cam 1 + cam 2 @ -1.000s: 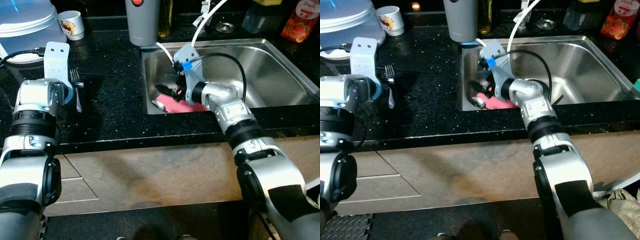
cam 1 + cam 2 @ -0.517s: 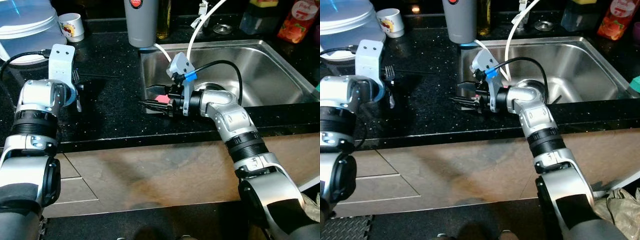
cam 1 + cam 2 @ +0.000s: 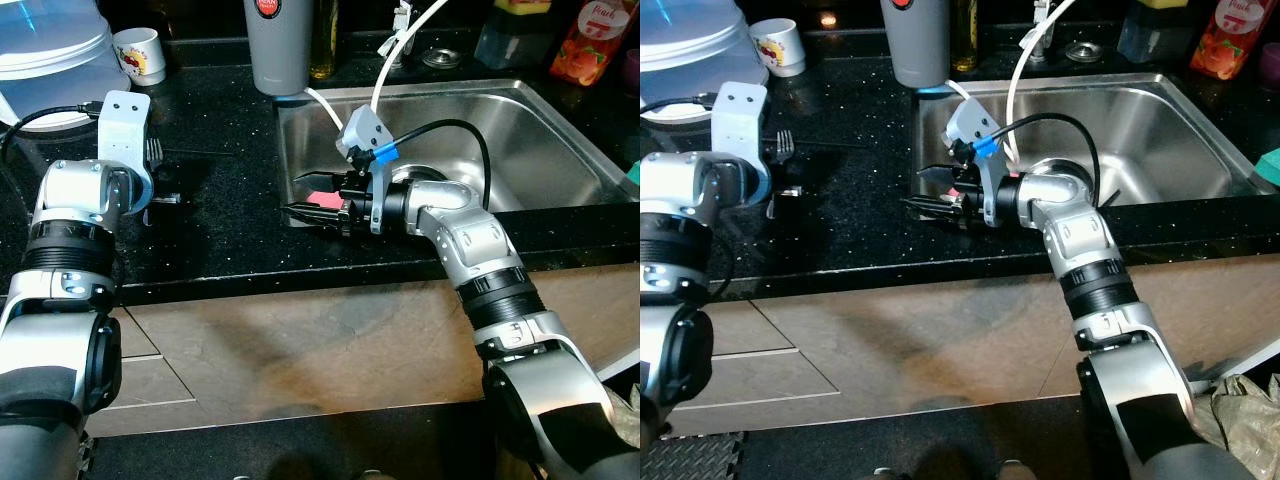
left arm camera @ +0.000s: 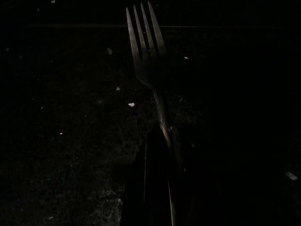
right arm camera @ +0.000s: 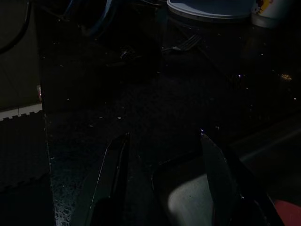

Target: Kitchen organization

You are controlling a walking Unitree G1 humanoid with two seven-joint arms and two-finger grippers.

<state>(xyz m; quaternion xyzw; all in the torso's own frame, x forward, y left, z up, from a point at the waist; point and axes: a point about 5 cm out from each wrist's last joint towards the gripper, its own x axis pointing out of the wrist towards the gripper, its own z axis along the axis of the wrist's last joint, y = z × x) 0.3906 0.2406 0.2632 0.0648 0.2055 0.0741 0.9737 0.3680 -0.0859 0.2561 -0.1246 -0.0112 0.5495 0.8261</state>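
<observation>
Reaching arm: the right gripper [image 3: 300, 198] hangs at the left rim of the sink [image 3: 560, 130], its long black fingers pointing out over the black counter [image 3: 230, 210].
Right fingers: spread apart and released, nothing pinched between them; the right wrist view shows the two fingers [image 5: 110, 174] standing clearly apart, with a pale rounded shape lying between and below them that is too dark to name.
Pink item: a pink object [image 3: 322, 198] lies in the sink's left near corner, just behind the right gripper's fingers; whether they touch cannot be told.
Left arm: the left gripper [image 3: 150, 195] rests low over the counter, well to the left of the sink.
Left fingers: too dark to judge whether they are parted or closed.
Fork: a fork [image 4: 148, 61] lies flat on the counter left of the sink, tines pointing away from the robot, its handle running in under the left gripper.
Tumbler: a grey tumbler [image 3: 278, 45] stands upright just beyond the sink's far left corner.
Mug: a small white mug [image 3: 140, 52] sits far left of the sink.
Container: a pale blue lidded container [image 3: 50, 45] stands beside the mug, farther from the sink.
Juice carton: an orange carton [image 3: 592, 40] stands beyond the sink's far right corner.
</observation>
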